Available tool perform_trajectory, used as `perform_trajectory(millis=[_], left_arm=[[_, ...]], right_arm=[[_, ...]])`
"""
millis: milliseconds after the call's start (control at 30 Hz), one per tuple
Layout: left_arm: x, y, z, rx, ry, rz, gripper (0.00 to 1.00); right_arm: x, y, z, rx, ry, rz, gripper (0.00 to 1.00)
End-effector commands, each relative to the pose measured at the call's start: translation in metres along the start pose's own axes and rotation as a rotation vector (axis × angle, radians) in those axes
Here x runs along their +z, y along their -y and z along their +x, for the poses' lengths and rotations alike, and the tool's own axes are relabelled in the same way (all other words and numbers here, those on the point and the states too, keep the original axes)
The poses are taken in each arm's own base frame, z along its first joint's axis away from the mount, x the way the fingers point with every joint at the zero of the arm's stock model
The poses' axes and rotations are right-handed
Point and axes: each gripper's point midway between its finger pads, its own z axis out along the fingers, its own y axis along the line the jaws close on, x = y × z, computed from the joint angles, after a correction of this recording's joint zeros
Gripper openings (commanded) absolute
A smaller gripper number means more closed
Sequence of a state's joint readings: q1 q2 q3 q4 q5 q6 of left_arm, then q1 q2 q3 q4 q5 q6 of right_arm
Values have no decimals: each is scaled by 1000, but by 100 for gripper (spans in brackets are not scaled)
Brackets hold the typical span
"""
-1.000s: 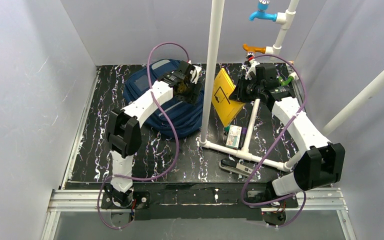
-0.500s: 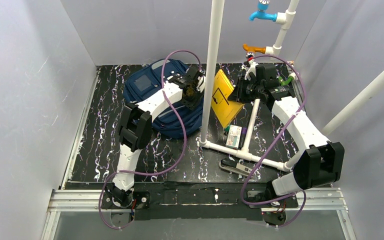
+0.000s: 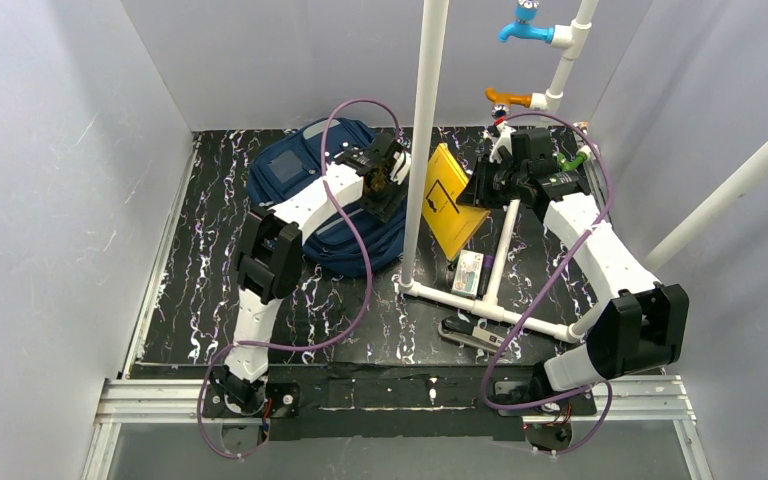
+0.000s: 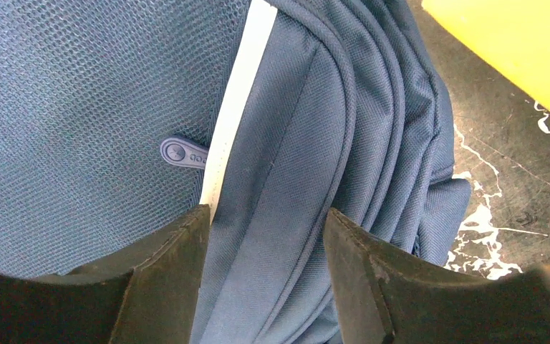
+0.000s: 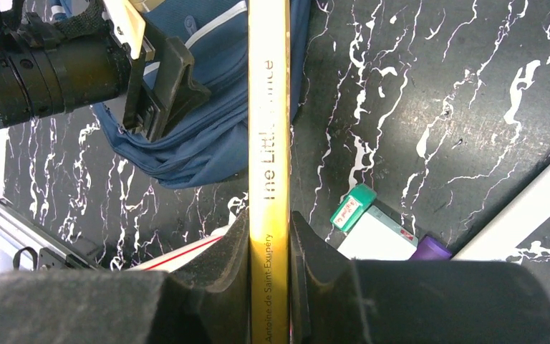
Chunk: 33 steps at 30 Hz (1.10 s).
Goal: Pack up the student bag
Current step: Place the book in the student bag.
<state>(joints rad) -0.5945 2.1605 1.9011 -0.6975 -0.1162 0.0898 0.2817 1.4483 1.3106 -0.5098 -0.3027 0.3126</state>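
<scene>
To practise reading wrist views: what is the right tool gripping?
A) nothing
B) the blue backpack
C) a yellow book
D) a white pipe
C: in the right wrist view, the right tool is clamped on the spine of the yellow book.

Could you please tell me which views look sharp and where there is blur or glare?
Top external: even light, sharp throughout. Left wrist: the student bag shows crisp weave, the left claw slightly soft. Right wrist: lettering on the yellow book partly washes out, the right claw is blurred.
</scene>
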Motion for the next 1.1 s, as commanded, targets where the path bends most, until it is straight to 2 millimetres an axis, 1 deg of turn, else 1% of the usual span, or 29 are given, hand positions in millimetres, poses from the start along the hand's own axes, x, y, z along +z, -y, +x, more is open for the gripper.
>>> perform_trajectory(millis=[0, 67, 133, 167, 267, 333, 433, 500, 567, 667, 733, 867, 967, 1067], left_arm=[[-6, -7, 7, 17, -57, -22, 53], [-4, -10, 8, 10, -68, -20, 41], [-9, -14, 5, -26, -55, -1, 22], [-12, -16, 3, -47, -45, 6, 15], [-27, -20, -8, -92, 8, 26, 1], [-37, -23, -15, -114, 40, 36, 0], [-56, -26, -24, -145, 92, 44, 0], [-70, -31, -30, -159, 134, 44, 0], [-84, -35, -36, -211, 175, 45, 0], [-105, -42, -44, -275, 248, 72, 0], [-115, -45, -47, -305, 281, 99, 0], [-127, -43, -51, -314, 319, 146, 0], [-128, -40, -48, -318, 311, 184, 0], [-128, -36, -46, -359, 308, 250, 0]], right_arm=[[-18, -18, -21, -53, 89, -61, 1], [-20, -17, -22, -63, 88, -51, 1], [-21, -16, -23, -66, 91, -45, 1], [-21, -17, -24, -66, 89, -49, 1], [-20, -19, -26, -44, 86, -74, 1], [-20, -19, -30, -2, 86, -116, 1], [-22, -20, -42, 84, 100, -215, 1], [-26, -28, -47, 122, 96, -288, 1], [-28, -35, -50, 137, 83, -331, 1], [-28, -44, -52, 168, 68, -390, 1], [-24, -47, -52, 184, 53, -417, 1], [-20, -54, -49, 221, 8, -490, 1], [-20, -54, -48, 224, 11, -495, 1], [-21, -55, -46, 232, 7, -502, 1]])
